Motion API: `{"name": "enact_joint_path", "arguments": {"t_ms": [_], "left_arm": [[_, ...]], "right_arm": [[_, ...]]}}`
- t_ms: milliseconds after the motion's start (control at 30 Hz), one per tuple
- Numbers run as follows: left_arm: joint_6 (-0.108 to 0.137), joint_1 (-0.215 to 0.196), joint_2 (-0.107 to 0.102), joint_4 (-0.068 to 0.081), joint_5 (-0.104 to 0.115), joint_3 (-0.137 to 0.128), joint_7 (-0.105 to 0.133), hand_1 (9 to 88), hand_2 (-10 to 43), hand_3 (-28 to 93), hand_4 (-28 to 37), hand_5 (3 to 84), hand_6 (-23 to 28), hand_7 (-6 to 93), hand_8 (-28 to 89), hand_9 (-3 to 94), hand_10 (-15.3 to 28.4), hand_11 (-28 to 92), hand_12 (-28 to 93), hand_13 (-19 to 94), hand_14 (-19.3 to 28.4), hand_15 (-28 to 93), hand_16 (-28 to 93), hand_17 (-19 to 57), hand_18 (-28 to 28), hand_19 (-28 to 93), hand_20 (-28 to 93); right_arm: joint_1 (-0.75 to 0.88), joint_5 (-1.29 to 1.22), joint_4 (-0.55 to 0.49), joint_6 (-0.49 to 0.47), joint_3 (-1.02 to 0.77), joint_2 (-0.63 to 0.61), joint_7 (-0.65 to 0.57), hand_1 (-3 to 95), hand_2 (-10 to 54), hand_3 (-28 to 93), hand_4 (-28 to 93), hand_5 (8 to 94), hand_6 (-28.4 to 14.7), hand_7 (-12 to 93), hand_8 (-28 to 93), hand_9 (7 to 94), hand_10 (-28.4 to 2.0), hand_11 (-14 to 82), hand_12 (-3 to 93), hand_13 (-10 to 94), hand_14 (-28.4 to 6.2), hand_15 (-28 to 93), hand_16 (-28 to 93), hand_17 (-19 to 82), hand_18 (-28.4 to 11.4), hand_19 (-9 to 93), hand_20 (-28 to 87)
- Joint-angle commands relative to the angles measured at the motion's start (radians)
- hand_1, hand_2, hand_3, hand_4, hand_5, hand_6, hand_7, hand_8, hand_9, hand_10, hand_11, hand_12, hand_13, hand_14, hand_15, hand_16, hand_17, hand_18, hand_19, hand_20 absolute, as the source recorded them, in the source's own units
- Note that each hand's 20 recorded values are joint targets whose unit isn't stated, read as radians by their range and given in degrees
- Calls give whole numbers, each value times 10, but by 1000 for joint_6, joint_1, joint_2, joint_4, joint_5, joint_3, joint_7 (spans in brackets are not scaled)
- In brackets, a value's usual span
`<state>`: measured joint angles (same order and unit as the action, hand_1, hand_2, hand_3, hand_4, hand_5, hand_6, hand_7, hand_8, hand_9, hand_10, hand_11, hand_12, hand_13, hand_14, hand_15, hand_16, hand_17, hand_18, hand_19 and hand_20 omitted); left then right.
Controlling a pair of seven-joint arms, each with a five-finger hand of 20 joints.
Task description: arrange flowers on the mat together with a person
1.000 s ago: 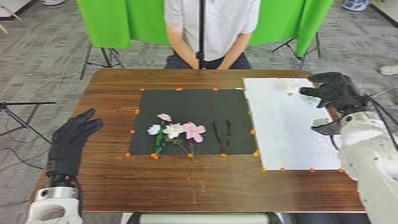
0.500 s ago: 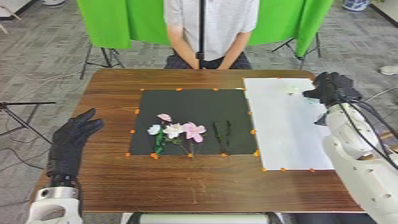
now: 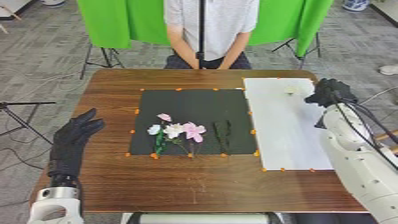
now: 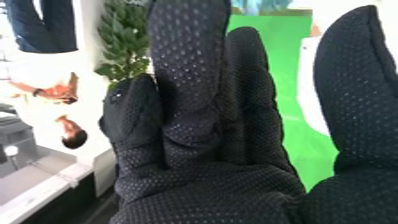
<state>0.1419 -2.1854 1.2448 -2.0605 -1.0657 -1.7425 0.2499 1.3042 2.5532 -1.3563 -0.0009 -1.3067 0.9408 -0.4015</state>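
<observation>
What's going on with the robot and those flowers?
Flower arranging, shared with a person across the table. Pink flowers and white flowers lie on the black mat. The robot's right hand, apparently empty, is by the right edge of the white sheet; its left hand is left of the mat.

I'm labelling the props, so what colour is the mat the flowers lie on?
Black; the mat shows best in the head view.

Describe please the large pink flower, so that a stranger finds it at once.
On the brown wooden table lies a square black mat. Of its flowers, the large pink flower is the rightmost bloom, between a white one and dark green stems.
</observation>
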Motion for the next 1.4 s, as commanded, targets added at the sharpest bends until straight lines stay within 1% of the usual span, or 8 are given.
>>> {"name": "enact_joint_path", "arguments": {"t_ms": [33, 333, 533, 700, 833, 1033, 1200, 1400], "left_arm": [[-4, -7, 8, 4, 3, 6, 0, 193, 53, 657, -283, 473, 39, 109, -60, 487, 156, 196, 129, 371, 184, 201, 2, 59, 129, 130, 153], [-5, 0, 8, 7, 1, 8, -4, 200, 48, 662, -283, 473, 39, 110, -59, 487, 155, 196, 130, 371, 184, 201, 3, 59, 129, 130, 153], [-2, -4, 8, 5, 2, 5, -4, 202, 47, 662, -283, 473, 39, 110, -60, 487, 155, 196, 129, 371, 184, 202, 3, 59, 129, 129, 153], [-3, -6, 9, 4, 2, 5, -3, 204, 45, 662, -283, 473, 39, 111, -60, 487, 155, 196, 129, 371, 184, 203, 3, 59, 129, 130, 153], [-3, -2, 7, 6, 1, 4, -6, 205, 44, 662, -283, 473, 39, 112, -60, 488, 155, 196, 129, 371, 184, 202, 3, 59, 129, 130, 153], [-4, -5, 2, 4, 2, 1, -14, 206, 43, 663, -283, 473, 39, 112, -60, 486, 155, 195, 129, 371, 184, 201, 2, 59, 129, 130, 153], [-10, 4, -1, 8, 0, 3, -20, 207, 42, 663, -283, 473, 39, 111, -60, 487, 154, 196, 129, 372, 183, 202, 3, 59, 129, 131, 153], [-18, 6, -5, 9, 0, 3, -22, 208, 41, 663, -283, 473, 39, 111, -60, 487, 155, 196, 129, 371, 184, 202, 3, 59, 129, 129, 152]], "right_arm": [[-4, -5, 34, -3, 5, 21, 7, 401, -95, 640, -229, 605, 35, 160, -107, 811, -125, 171, 190, 937, -26, 398, 259, 629, -106, 900, 255], [-8, -36, 68, 36, 21, 35, 40, 465, -95, 667, -253, 627, 55, 185, -123, 827, -109, 161, 174, 937, -5, 469, 217, 646, -97, 927, 239], [3, -55, 75, 100, 33, 31, 48, 624, -95, 505, -206, 735, 59, 210, -31, 910, -85, 47, 301, 937, 3, 520, 189, 658, -98, 932, 258], [4, -82, 64, 128, 42, 19, 37, 646, -95, 530, -211, 808, 49, 207, 24, 935, -73, 58, 315, 937, 6, 553, 184, 663, -103, 932, 300], [8, -122, -3, 129, 20, 3, 7, 648, -95, 542, -209, 824, 43, 204, 34, 937, -71, 76, 317, 937, 7, 562, 185, 663, -106, 932, 325], [27, -190, -193, 137, -1, -19, -31, 650, -95, 549, -206, 830, 36, 198, 42, 937, -74, 86, 315, 937, 7, 565, 186, 664, -108, 932, 333], [28, -223, -323, 117, 44, -11, -8, 651, -95, 550, -207, 833, 33, 191, 48, 937, -76, 91, 314, 937, 8, 565, 187, 664, -108, 932, 337], [18, -262, -404, 78, 136, 13, 33, 651, -95, 548, -207, 834, 33, 187, 53, 937, -75, 85, 315, 937, 7, 565, 188, 664, -108, 932, 341]]}}
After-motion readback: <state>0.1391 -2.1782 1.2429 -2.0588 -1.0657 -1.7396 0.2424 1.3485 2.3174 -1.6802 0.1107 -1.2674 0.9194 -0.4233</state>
